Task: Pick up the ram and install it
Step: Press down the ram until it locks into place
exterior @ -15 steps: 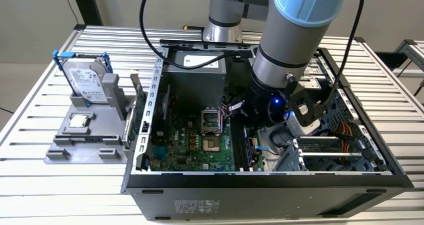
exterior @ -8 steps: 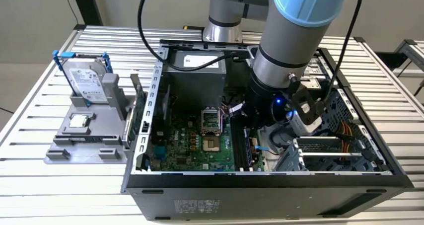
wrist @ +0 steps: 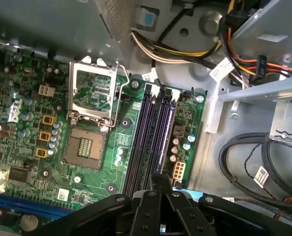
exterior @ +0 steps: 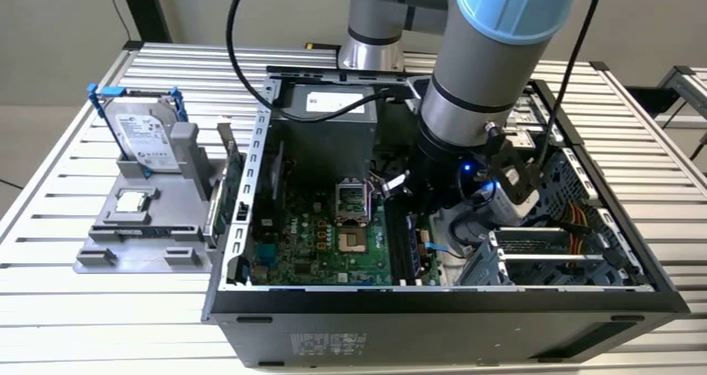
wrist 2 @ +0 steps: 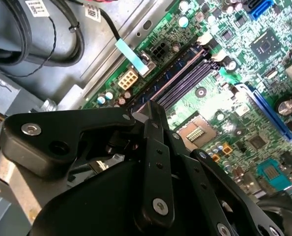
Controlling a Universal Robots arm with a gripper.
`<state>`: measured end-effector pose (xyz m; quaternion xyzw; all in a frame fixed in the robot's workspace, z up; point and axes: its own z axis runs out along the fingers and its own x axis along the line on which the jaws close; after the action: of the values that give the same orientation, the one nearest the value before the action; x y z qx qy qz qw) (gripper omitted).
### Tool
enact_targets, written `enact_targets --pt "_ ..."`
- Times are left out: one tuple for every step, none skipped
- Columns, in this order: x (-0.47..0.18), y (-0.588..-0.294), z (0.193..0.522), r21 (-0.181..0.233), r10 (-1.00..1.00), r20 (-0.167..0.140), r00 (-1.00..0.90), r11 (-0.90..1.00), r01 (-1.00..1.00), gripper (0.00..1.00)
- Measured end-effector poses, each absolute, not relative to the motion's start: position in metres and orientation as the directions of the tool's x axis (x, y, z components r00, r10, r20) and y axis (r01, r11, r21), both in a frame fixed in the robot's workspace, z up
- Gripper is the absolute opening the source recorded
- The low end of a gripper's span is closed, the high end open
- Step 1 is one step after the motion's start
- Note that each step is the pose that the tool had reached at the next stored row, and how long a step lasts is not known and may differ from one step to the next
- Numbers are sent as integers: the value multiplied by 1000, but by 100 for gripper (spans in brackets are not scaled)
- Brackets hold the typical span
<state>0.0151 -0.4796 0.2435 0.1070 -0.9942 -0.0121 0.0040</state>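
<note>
My hand point(wrist: 158, 184) down inside computer case point(exterior: 254, 156), fingers pinched shut on ram point(wrist: 164, 140) (thin edge just visible), held lengthwise over memory slots point(wrist: 148, 137) so stick lines up with groove

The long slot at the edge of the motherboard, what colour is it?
Bright blue. The expansion slot shows best in the second wrist view, on the green motherboard.

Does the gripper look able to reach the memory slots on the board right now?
Probably yes: the gripper hangs just over the memory slots in the open case, and the cables lie off to the side.
</note>
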Motion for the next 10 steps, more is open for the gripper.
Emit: enact_targets --pt "15 -480 243 25 -224 5 -975 974 -224 0" --pt "15 -479 243 25 -234 5 -972 972 -233 0" --pt "15 -479 243 25 -244 5 -970 969 -244 0" --pt "15 -479 243 25 -255 5 -967 967 -254 0" --pt "15 -479 243 25 -266 5 -964 964 -265 0" --pt "15 -479 243 25 -277 5 -961 961 -277 0" --pt "15 -479 243 25 -291 5 -957 957 -291 0" --pt "15 -479 243 25 -304 5 -953 953 -303 0" --pt "15 -479 243 25 -317 6 -948 948 -317 0" --pt "15 -479 243 25 -331 6 -944 943 -331 0"
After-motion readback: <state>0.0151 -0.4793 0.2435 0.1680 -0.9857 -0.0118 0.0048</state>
